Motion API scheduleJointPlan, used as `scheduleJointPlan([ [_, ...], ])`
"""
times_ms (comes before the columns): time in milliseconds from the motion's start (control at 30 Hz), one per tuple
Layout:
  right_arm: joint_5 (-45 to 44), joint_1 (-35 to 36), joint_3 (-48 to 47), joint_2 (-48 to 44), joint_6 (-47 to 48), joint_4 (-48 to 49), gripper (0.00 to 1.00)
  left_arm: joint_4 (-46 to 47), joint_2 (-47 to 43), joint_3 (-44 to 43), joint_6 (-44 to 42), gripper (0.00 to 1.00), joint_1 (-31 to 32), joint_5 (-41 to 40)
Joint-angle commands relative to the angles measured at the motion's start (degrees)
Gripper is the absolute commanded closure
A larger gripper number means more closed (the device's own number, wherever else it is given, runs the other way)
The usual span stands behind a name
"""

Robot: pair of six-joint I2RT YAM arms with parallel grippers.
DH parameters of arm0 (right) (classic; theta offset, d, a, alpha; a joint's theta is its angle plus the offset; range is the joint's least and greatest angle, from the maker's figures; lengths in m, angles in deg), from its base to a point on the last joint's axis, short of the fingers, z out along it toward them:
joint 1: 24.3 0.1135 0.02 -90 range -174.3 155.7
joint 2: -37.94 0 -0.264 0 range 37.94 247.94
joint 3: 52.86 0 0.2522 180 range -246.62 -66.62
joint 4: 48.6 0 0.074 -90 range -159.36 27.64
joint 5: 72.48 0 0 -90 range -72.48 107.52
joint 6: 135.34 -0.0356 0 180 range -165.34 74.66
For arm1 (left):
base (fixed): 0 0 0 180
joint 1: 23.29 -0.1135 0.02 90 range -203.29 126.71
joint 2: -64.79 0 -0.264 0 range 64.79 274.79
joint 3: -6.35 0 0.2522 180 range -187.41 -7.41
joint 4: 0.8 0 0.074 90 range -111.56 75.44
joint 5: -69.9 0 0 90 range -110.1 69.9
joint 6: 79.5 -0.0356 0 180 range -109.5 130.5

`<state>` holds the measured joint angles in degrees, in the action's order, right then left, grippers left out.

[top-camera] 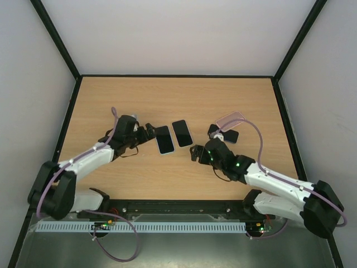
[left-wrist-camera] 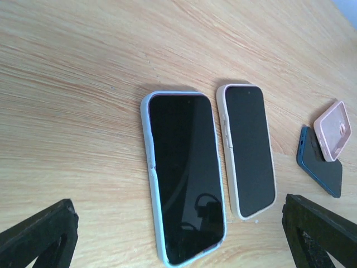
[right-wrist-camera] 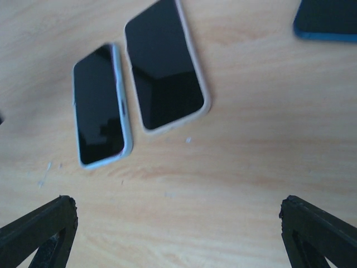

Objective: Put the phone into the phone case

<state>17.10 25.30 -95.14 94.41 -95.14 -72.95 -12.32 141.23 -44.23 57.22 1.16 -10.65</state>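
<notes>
A phone with a dark screen sits in a light-blue phone case [left-wrist-camera: 187, 176] [top-camera: 164, 139] flat on the wooden table. My left gripper [left-wrist-camera: 178, 240] [top-camera: 148, 134] is open just to its left, with the phone beyond the spread fingers [left-wrist-camera: 39, 234] and nothing gripped. Beside it lies a second phone in a beige case [left-wrist-camera: 248, 148] [top-camera: 182, 133]. An empty pink case [left-wrist-camera: 333, 129] [top-camera: 230, 118] leans on a dark blue phone [left-wrist-camera: 321, 167] [top-camera: 224, 134]. My right gripper [right-wrist-camera: 178, 234] [top-camera: 196, 153] hovers open over bare wood, nearer than the two cased phones [right-wrist-camera: 100, 106].
Black frame rails [top-camera: 71, 111] border the table on the left, right and back. The wooden table top [top-camera: 167, 95] is bare wood behind the phones. The two arms' bases stand at the near edge.
</notes>
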Motion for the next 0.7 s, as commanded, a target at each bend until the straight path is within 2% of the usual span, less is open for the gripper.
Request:
scheduleJointPlan([
  [0,-6.91,-3.10,-6.87,6.20,4.57,-3.23,0.03,-11.61,-8.26,-1.79,-4.38,0.01,-0.19,-3.15],
  [233,-10.93,-8.63,-17.06,19.38,10.94,-3.54,0.02,-17.96,-19.04,-1.26,-9.02,0.01,-0.19,-2.05],
  [433,-15.27,-15.90,-26.18,29.21,21.21,-4.68,0.02,-18.06,-23.83,2.11,-10.70,0.01,-0.19,7.22],
  [533,-18.48,-18.66,-30.98,34.70,26.44,-6.01,0.15,-17.56,-25.55,3.91,-11.36,0.01,-0.19,8.80],
  [633,-17.84,-21.08,-34.96,40.33,30.67,-7.54,0.28,-18.18,-26.32,4.38,-12.97,0.01,-0.19,8.77],
  [667,-18.25,-21.69,-36.37,42.74,31.22,-8.11,0.36,-18.38,-26.34,4.30,-13.18,0.01,-0.19,8.95],
])
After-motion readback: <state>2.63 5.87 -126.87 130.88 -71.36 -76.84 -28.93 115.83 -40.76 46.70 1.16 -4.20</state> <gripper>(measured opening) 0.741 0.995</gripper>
